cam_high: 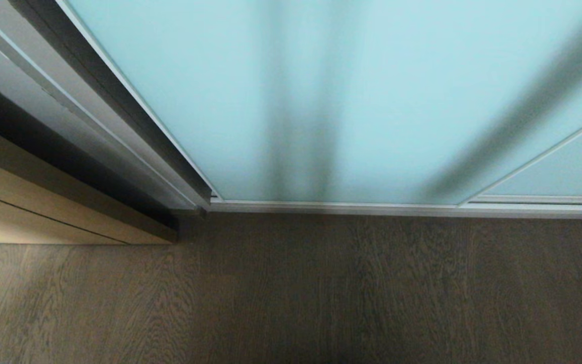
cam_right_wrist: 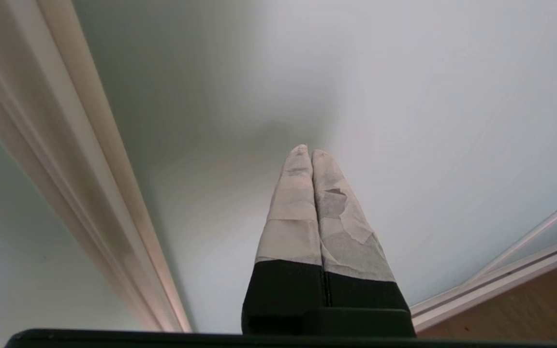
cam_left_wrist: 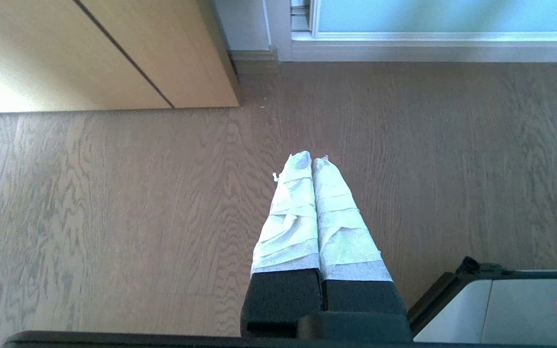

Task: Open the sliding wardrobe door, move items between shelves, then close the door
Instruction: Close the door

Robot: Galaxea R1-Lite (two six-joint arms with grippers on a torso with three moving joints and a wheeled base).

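Three views share one scene, and each shows something the others lack. Seen from the head, neither arm appears: the sliding wardrobe door (cam_high: 351,101), a frosted pale blue-green panel in a thin silver frame, fills the upper centre and right of the frame, shut down onto its bottom track (cam_high: 372,207), with grey-brown wood floor (cam_high: 291,293) across the lower half and a light wood panel (cam_high: 28,202) at the left edge. Only the left wrist view shows the left gripper (cam_left_wrist: 312,162): its tape-wrapped fingers are pressed together and empty, hanging over bare floor at lower centre, well apart from the door's base strip along the top right edge. Only the right wrist view shows the right gripper (cam_right_wrist: 311,153), fingers likewise closed on nothing, pointing at the frosted glass close ahead, with the door's metal frame edge (cam_right_wrist: 90,183) running diagonally down the left side.
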